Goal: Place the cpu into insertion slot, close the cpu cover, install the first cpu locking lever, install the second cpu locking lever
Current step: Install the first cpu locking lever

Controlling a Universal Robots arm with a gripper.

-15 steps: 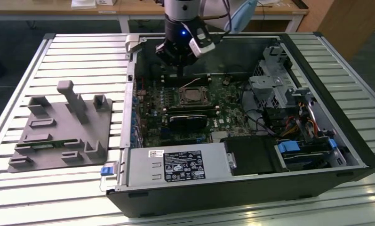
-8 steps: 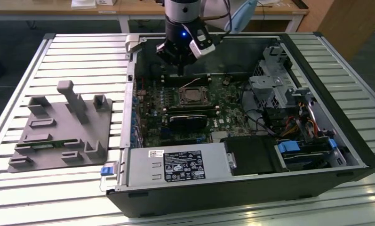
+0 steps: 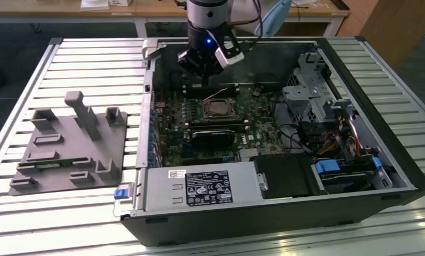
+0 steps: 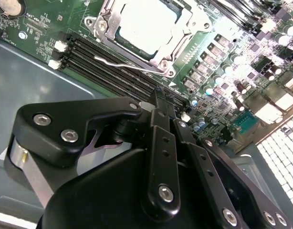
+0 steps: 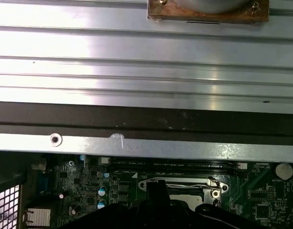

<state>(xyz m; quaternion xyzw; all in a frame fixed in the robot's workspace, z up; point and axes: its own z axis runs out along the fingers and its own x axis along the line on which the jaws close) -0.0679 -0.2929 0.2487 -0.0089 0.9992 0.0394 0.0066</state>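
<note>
Count: one cpu [image 4: 146, 21], one insertion slot [image 3: 217, 110], one cpu cover [image 4: 182, 31], one pincer [image 3: 200, 80].
Axis: the cpu is square, lying flat, metal top up, seated in the slot under the closed cover.
Position: in the exterior view the slot lies at six o'clock from the pincer, near, apart.
Pincer: fingers [image 4: 158, 102] pressed together, holding nothing.

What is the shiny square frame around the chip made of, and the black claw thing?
The cpu cover looks like bare metal: silvery and bright with reflections, screws at its corners. The cpu top also seems metal, glaring pale. The gripper looks like matte black metal or hard plastic; it is hard to tell which.
</note>
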